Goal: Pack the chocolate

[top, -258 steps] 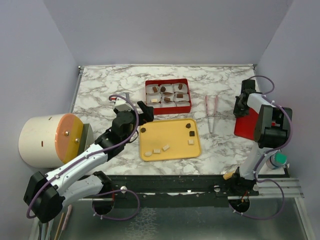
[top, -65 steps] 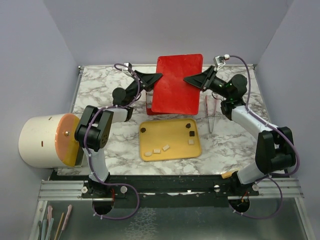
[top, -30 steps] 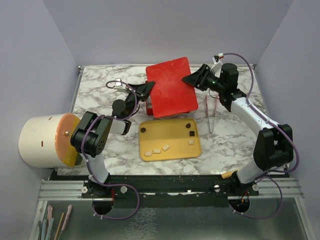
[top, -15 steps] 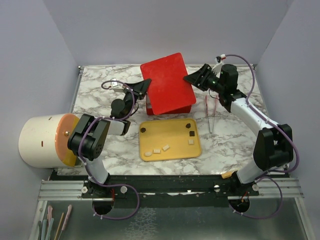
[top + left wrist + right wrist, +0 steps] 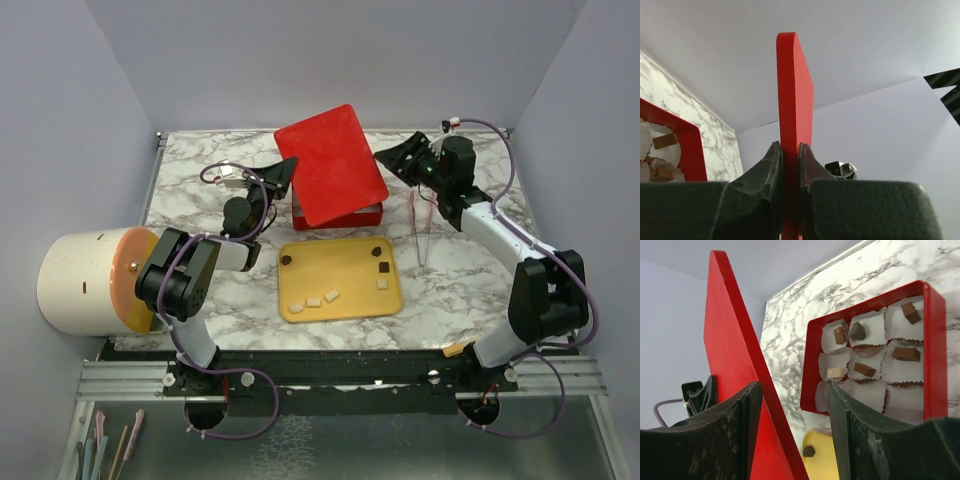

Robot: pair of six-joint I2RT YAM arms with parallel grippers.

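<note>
My left gripper [image 5: 284, 172] is shut on the left edge of the red lid [image 5: 330, 165], which tilts steeply above the red box [image 5: 345, 214]. In the left wrist view the lid [image 5: 792, 90] stands clamped edge-on in that gripper [image 5: 790, 145]. My right gripper [image 5: 388, 158] is open just off the lid's right edge. Its wrist view shows the lid [image 5: 735, 355] slanting past the open gripper [image 5: 794, 384] without being pinched. Beyond, chocolate [image 5: 906, 354] sits in white paper cups in the box [image 5: 935, 350]. More chocolate [image 5: 376, 252] lies on the yellow tray [image 5: 340, 310].
Pale pieces [image 5: 313, 301] also lie on the yellow tray. Pink tongs [image 5: 422, 225] rest on the marble right of the box. A large white cylinder [image 5: 85, 280] with an orange face stands at the left edge.
The lid has swung left and tilted up more with the left gripper. Its right edge has drawn away from the right gripper, which has opened and risen.
</note>
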